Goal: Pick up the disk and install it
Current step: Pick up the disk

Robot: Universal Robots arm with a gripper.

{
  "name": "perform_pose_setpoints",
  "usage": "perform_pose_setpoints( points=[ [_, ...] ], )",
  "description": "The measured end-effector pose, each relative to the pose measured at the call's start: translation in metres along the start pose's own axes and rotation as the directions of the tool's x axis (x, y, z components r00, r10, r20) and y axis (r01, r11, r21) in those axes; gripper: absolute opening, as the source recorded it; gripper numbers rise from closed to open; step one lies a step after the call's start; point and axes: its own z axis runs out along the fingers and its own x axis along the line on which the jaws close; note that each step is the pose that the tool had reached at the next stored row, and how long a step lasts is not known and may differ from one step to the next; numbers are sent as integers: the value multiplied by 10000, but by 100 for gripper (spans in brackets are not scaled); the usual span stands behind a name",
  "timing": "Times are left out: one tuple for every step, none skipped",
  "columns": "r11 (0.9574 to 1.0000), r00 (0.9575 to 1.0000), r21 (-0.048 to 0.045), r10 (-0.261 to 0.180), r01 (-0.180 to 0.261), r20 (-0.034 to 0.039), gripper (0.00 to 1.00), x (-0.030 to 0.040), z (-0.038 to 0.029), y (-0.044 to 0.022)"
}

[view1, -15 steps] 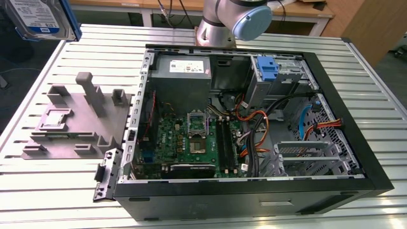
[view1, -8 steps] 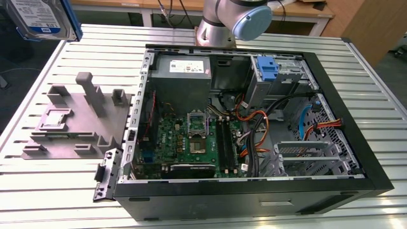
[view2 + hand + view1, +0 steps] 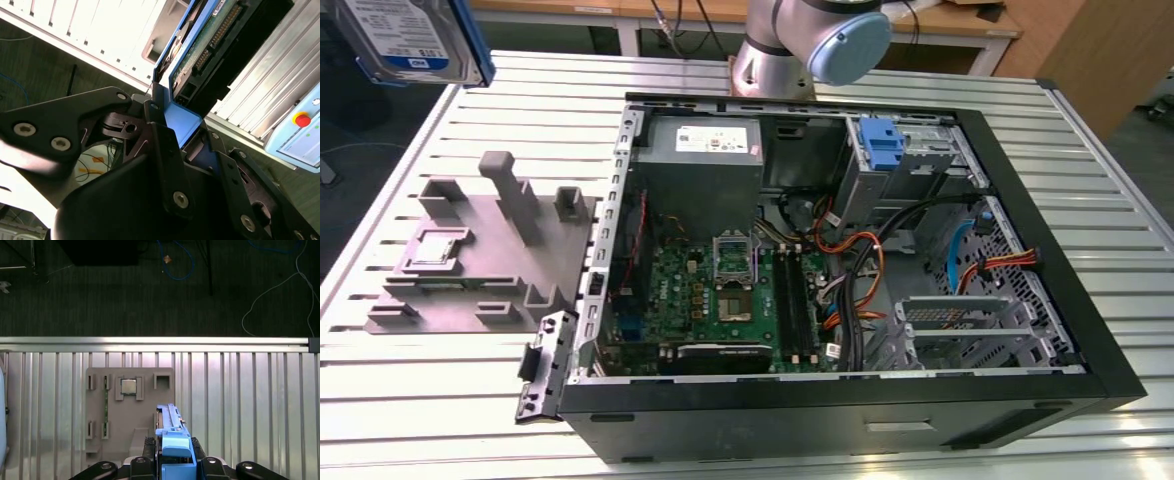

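Observation:
The disk (image 3: 407, 40), a silver drive with a white-and-blue label in a blue carrier, hangs high at the exterior view's left, above the table's far corner. In the first wrist view the disk (image 3: 170, 432) stands edge-on, and my gripper (image 3: 173, 460) is shut on its blue carrier from both sides. It hovers over the grey holder block (image 3: 125, 410). The second wrist view shows the disk (image 3: 220, 35) from its connector side, with black fingers (image 3: 162, 145) clamped on the blue carrier end.
The open computer case (image 3: 787, 415) lies on the slatted metal table (image 3: 427, 400). Its drive bay carries a blue bracket (image 3: 883, 145), with a metal cage (image 3: 961, 325) nearer. The grey holder block (image 3: 480, 250) sits beside the case. A pendant with a red button (image 3: 301, 120) lies on the table.

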Motion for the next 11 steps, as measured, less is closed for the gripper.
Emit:
perform_pose_setpoints(
  points=[
    [10000, 10000, 0, 0, 0, 0, 37, 0, 0, -2],
    [10000, 10000, 0, 0, 0, 0, 37, 0, 0, -5],
    [10000, 10000, 0, 0, 0, 0, 37, 0, 0, -7],
    [10000, 10000, 0, 0, 0, 0, 37, 0, 0, -10],
    [10000, 10000, 0, 0, 0, 0, 37, 0, 0, -13],
    [10000, 10000, -1, 0, 0, 0, 37, -1, -1, -17],
    [10000, 10000, -1, 0, 0, 0, 37, 0, -1, -19],
    [10000, 10000, 0, 0, 0, 0, 37, 0, -1, -22],
    [10000, 10000, -1, 0, 0, 0, 37, -1, -1, -26],
    [10000, 10000, 0, -1, 1, 0, 37, 0, -1, -32],
    [10000, 10000, 0, -1, 1, 0, 37, 0, -1, -39]
  ],
)
